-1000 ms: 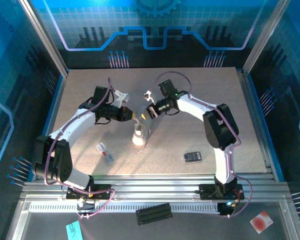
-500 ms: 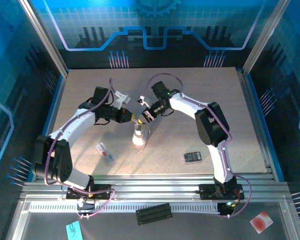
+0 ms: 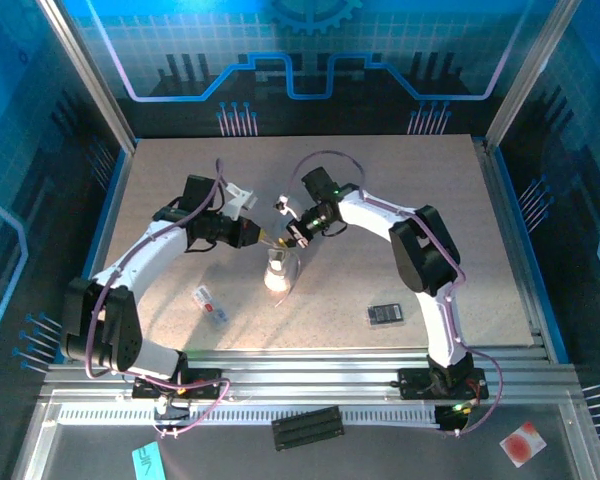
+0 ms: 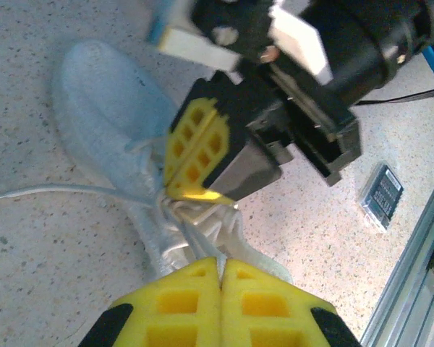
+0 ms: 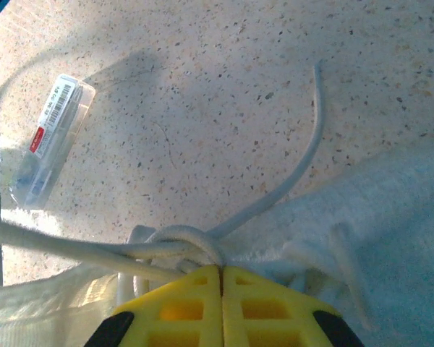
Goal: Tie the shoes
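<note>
Since a second ago the right arm has swung in toward the left edge of the table and its jaws have closed, while the left arm has hardly shifted. Now the right gripper has its yellow pads pressed flat together with no gap, and the crossing of the laces sits pinched right at their tips. The left gripper is likewise fully closed, with two lace strands running into the seam between its pads, so it appears to hold them too. The tips are a few centimetres apart, the left one higher, over the tongue of the shoe, which lies near the middle of the table, a little toward its left and near edges, with its toe pointing at the far edge. One free lace end curls away over the bare tabletop, and another trails off to the side. As I judge it, the danger is in the pull: the two grips are so close together on thin lace that a strand could slip out of the pads. The shoe is light and nothing pins it, so it could drag or tip instead of the knot tightening, and the pads could knock each other. Counted: two grippers, one shoe, one clear labelled packet toward the near-left corner, and one flat black rectangle toward the near-right
</note>
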